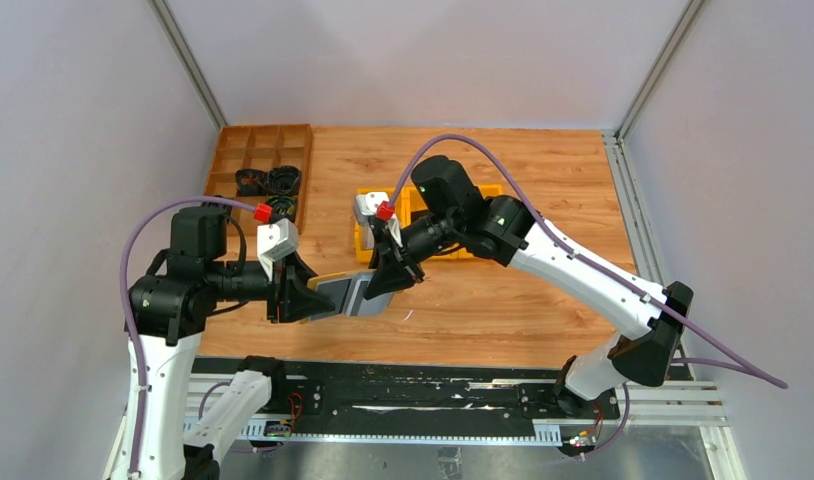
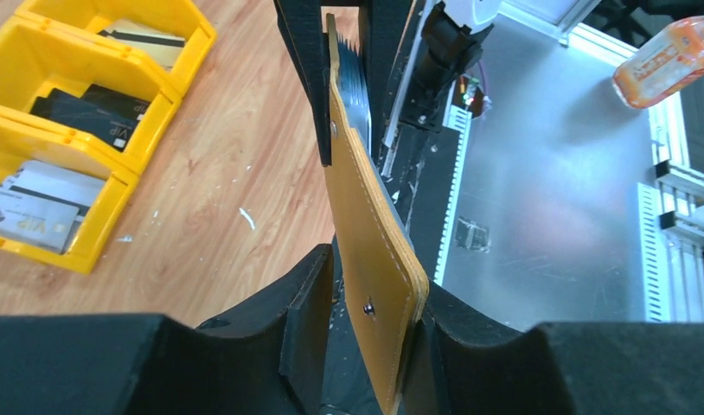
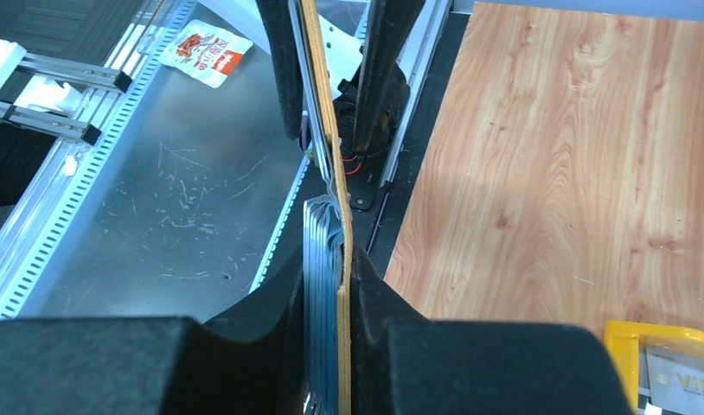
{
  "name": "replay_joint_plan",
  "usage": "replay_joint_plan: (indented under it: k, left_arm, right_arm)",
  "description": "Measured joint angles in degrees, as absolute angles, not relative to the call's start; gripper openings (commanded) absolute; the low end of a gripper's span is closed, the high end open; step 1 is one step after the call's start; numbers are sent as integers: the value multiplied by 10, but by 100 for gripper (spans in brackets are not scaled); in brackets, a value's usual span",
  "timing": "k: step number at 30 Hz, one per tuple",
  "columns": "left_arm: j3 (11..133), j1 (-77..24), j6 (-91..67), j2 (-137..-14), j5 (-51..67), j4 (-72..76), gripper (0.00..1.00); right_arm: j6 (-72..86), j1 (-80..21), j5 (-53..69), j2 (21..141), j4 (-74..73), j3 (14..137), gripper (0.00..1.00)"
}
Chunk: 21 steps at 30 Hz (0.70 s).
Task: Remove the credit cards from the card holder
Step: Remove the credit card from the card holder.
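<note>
The mustard-yellow card holder (image 1: 335, 290) hangs in the air between my two grippers, above the table's near edge. My left gripper (image 1: 308, 297) is part open around its snap end; in the left wrist view the card holder (image 2: 374, 259) sits tilted in the gripper (image 2: 379, 303), tight against one finger. My right gripper (image 1: 388, 277) is shut on the other end. In the right wrist view the gripper (image 3: 340, 290) pinches the yellow cover (image 3: 342, 259) and the silvery-grey pleated inside (image 3: 318, 246). I cannot tell cards from pleats there. Several credit cards (image 2: 37, 212) lie in yellow bins.
A row of bright yellow bins (image 1: 368, 240) stands mid-table behind the grippers, partly hidden by the right arm; it also shows in the left wrist view (image 2: 98, 186). A brown compartment tray (image 1: 263, 160) with black items sits at the back left. A metal base plate (image 3: 184, 199) lies below.
</note>
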<state>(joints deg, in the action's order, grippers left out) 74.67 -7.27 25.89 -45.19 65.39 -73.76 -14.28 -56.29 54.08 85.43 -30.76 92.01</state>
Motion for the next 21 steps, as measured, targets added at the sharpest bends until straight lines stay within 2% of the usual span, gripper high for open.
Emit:
replay_joint_plan:
  k: [4,9,11,12,14,18,21]
  left_arm:
    - [747,-73,250,-462,672,-737,31]
    - [747,-73,240,-470,692,-737,9]
    - [747,-73,235,-473,701,-738,0]
    - [747,-73,234,-474,706,-737,0]
    - [747,-73,233,-476,713,-734,0]
    - [747,-73,229,-484,701,-736,0]
    - [747,-72,224,-497,674,-736,0]
  right_arm:
    - [-138,-562,554,850,-307,911,0]
    - [-134,-562,571,846,-303,898,2]
    - [-133,-560,577,840,-298,889,16]
    - [-132,-558,579,838,-296,887,24]
    - [-123,-554,587,835,-288,883,36]
    - [-68,-524,587,819,-228,864,44]
    - [9,-492,540,777,-151,825,51]
